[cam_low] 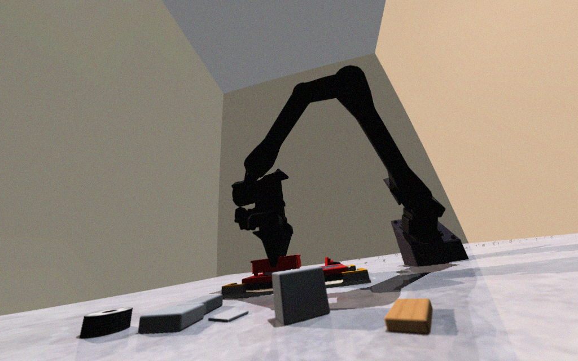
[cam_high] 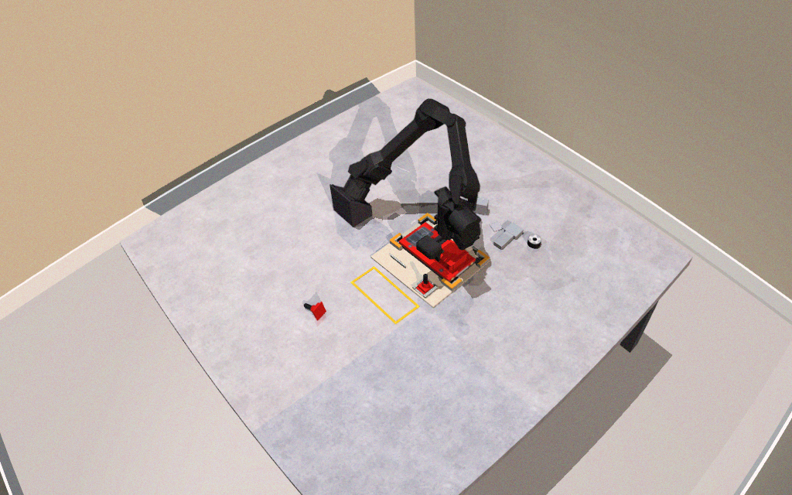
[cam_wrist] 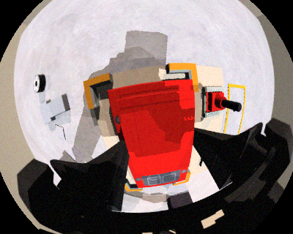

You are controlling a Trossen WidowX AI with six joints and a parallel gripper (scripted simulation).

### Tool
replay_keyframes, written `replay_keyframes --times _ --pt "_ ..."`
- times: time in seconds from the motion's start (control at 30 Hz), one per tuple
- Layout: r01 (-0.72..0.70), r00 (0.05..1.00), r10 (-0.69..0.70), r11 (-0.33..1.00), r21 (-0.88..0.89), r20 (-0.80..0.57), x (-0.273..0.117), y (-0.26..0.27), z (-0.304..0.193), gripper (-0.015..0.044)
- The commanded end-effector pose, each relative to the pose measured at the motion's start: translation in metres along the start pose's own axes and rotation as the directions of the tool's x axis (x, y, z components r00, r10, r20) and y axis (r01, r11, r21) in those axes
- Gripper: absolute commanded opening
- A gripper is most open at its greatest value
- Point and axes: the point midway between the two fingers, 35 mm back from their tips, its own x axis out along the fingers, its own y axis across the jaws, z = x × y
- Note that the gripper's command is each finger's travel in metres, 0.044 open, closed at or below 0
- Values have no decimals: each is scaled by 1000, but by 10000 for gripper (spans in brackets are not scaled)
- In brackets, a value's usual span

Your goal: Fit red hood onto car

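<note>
Claw (cam_high: pixel 448 251) (cam_low: pixel 274 264) (cam_wrist: pixel 158 135): gripping the hood, one black finger at each side, pointing down over the car.
Hood (cam_high: pixel 462 257) (cam_low: pixel 288 262) (cam_wrist: pixel 155 110): held low over the chassis (cam_high: pixel 412 244) (cam_low: pixel 336 269), toward the end farther from the arm's base (cam_high: pixel 348 209) (cam_low: pixel 410 251) (cam_wrist: pixel 180 199). It looks very close to the deck, though from our low side angle we can't fairly tell whether it sits flat.
Pegs: we cannot make them out, nor whether they are in the holes.
Jig (cam_high: pixel 380 257) (cam_low: pixel 362 275) (cam_wrist: pixel 215 77): a pale board with orange-topped brackets around the chassis corners.
Stick (cam_high: pixel 425 285) (cam_wrist: pixel 215 102): red foot, black rod, beside the chassis on the board.
Yellow outline (cam_high: pixel 374 302) (cam_wrist: pixel 243 102): on the table, just beside the board.
Red piece (cam_high: pixel 318 310): on the table, well apart from the jig, past the outline.
Wheel (cam_high: pixel 534 246) (cam_low: pixel 106 322) (cam_wrist: pixel 42 83): black and white, lying near the low grey blocks (cam_high: pixel 508 234) (cam_low: pixel 172 317) (cam_wrist: pixel 56 107).
Tall block (cam_low: pixel 300 293): grey, upright, between those blocks and the wooden block (cam_low: pixel 408 315) as we see it from the side.
</note>
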Motion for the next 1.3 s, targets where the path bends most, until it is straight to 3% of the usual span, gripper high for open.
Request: replay_keyframes --times 0.0,0.33,0.9,1.07,1.27 --pt "-1 1000 1 1000 5 -2 2 0 -1 0" --pt "0 1000 0 1000 0 -1 2 0 0 0" --pt "0 1000 0 1000 0 -1 3 0 0 440" --pt "2 1000 -2 1000 0 0 -14 -1 1 440" --pt "0 1000 0 1000 1 2 -69 -1 0 440"
